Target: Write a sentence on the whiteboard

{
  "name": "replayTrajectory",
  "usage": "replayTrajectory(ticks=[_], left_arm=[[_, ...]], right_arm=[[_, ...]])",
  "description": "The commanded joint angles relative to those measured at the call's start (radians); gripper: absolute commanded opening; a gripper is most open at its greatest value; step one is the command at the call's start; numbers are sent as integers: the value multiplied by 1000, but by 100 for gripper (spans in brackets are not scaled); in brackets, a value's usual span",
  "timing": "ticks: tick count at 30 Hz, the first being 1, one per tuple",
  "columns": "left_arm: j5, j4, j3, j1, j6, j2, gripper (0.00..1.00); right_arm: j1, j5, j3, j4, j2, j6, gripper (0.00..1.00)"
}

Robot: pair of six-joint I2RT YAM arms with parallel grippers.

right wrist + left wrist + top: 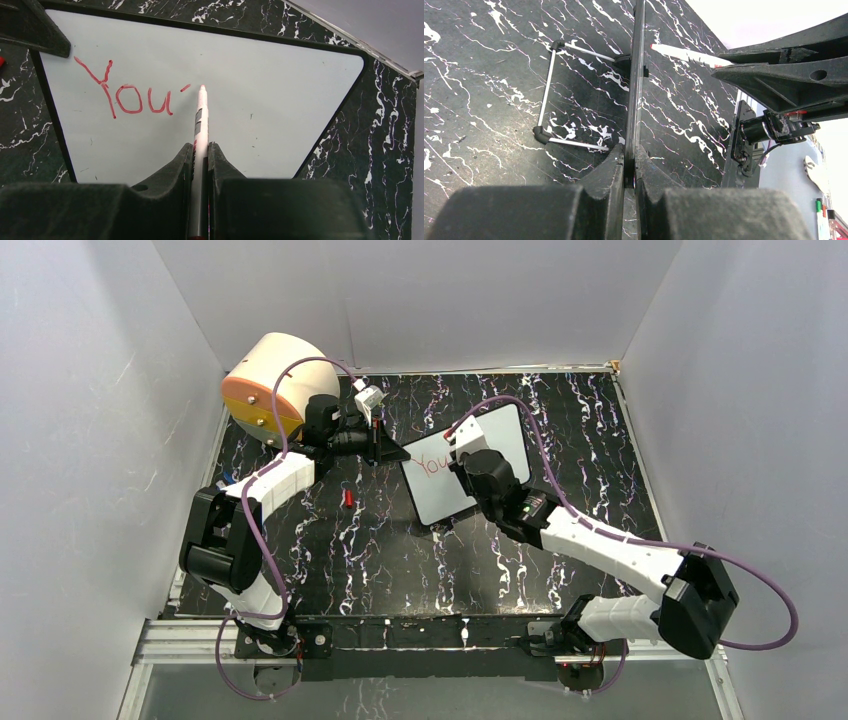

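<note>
Red handwritten lettering (130,97) reads "You", followed by one short stroke. Only the right wrist camera shows it sharply. From overhead the lettering (435,465) is a small scrawl near the left edge of the small white rectangular whiteboard with a thin dark rim (500,435). That board sits mid-table, turned askew, on the black marbled tabletop with white veins (380,560).

The left wrist camera sees the whiteboard (638,75) edge-on. It also shows what neither other view does: a thin grey wire stand with black corners (546,90) jutting from the face away from the pen.

The left gripper (629,155) is pressed together on the board's rim, pinching its left edge. The right gripper (200,150) is clamped on a slim white marker pen (200,115). The pen's tip is at the board's surface just right of the short stroke; whether it touches I cannot tell.

Only the overhead view takes in a beige drum with an orange face (270,380) at the back left. It also shows a small red piece (347,498) lying on the table left of the board.
</note>
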Motion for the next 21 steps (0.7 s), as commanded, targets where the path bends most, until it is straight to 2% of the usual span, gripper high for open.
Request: replayTrajectory(ticks=[1, 21], left_arm=[[-31, -48, 21, -3, 41, -11, 0], [-24, -54, 25, -3, 45, -9, 0]], right_arm=[[-10, -17, 1, 56, 10, 1, 0], [-32, -42, -12, 4, 28, 22, 0]])
